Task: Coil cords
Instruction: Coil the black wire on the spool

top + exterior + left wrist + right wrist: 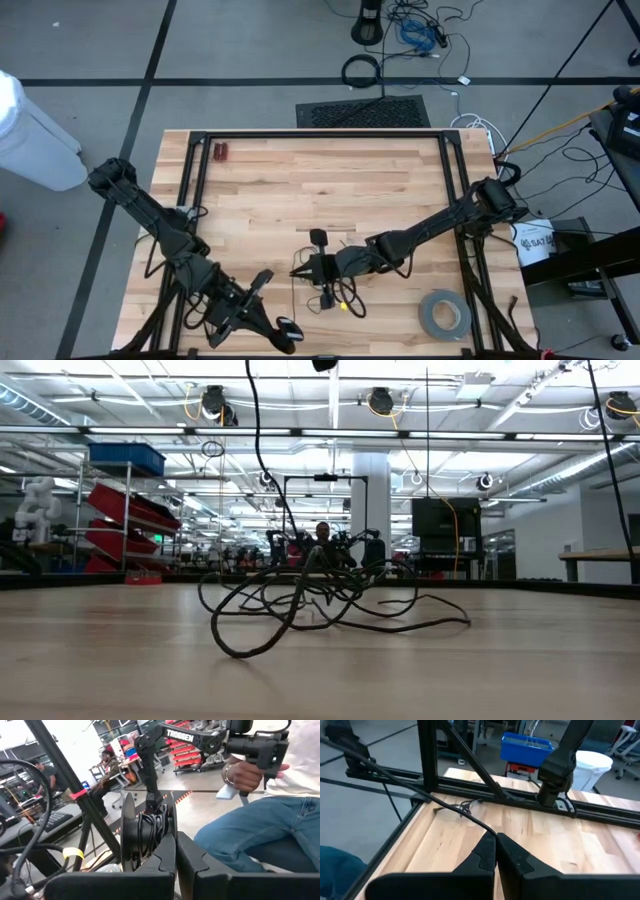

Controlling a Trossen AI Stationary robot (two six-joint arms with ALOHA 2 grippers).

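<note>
Cords [330,283] sit loose on the table [300,180], near the middle of the front half, well apart from the grey tape roll [444,314] at the front right corner. We see wiry black strands, not a bundle: open loops sprawling out, a small yellow tag or tie on the right arm's own cable loop. So coiling looks not yet done, in our judgement.

Right gripper [318,268] is reached out well above the tangle, right at its rear-left side. Its fingers [487,855] are pressed together. A thin strand crosses the right wrist view and ends at the fingertips, so we read it as pinching the cord, but we can't confirm the contact. We judge the arm sits there to work a strand end and gather loops.

Left gripper [290,338] is at the front-left edge of the table, fingers [167,857] pressed together, holding a black spool with cord wound on it. It faces off the table toward a person seated beyond, who holds a handle. We read that as moving the spool.

Orientation: the heap has no clean axis. In the low view [320,595] it spreads wider than tall, with one long strand trailing out flat along the tabletop. From above, the spread runs roughly front to back, and several loops stand up off the table.
</note>
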